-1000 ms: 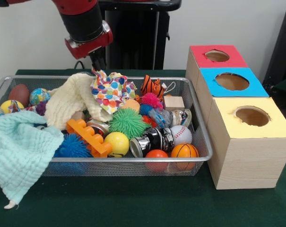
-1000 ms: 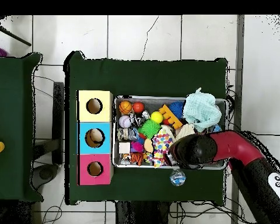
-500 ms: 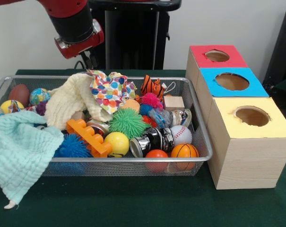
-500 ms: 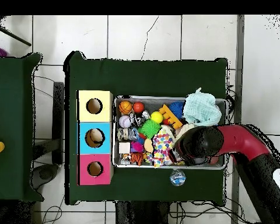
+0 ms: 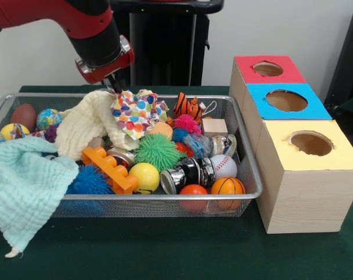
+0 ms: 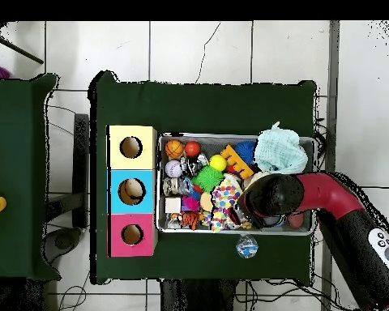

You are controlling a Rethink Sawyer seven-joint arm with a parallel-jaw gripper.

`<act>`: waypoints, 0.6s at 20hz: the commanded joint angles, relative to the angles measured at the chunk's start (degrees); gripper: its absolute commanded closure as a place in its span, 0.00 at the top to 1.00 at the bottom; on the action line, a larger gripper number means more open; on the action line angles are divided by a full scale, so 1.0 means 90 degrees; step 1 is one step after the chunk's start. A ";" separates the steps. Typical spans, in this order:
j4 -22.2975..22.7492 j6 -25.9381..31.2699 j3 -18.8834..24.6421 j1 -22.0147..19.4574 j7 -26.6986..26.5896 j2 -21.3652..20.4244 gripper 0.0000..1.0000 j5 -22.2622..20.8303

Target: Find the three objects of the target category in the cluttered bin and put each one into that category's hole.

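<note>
Contents, wire bin, front view, left to right: mint green cloth, lower left, draped over the bin's front rim and hanging outside; soft, limp, light, will trail and snag if lifted by one corner. Cream knit cloth, left of centre toward the back, bunched over other items; same handling, best pinched at a raised fold. Gripper, upper left of centre, at the top edge of the polka-dot cloth; it is closed, but whether it has hold of the cloth cannot be told. Polka-dot cloth: thin, floppy, centre back, lying partly on the cream cloth; a top fold is the natural hold. These three cloths look the likeliest target set, though the category is not stated. Also present: orange toy block, rigid; green spiky ball, squashy; yellow ball; chrome can, smooth, likely slippery; baseball; small basketball. Right of frame: three boxes with holes, red-topped box upper, blue-topped box middle, yellow-topped box nearest.
</note>
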 commanded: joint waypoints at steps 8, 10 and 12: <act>-0.0235 -0.0008 -0.0104 -0.0117 -0.1658 0.0077 0.00 -0.0400; -0.0271 0.0122 -0.0101 -0.0146 -0.1739 0.0028 0.00 -0.0376; -0.0337 0.0284 -0.0048 -0.0132 -0.1828 -0.0058 0.00 -0.0319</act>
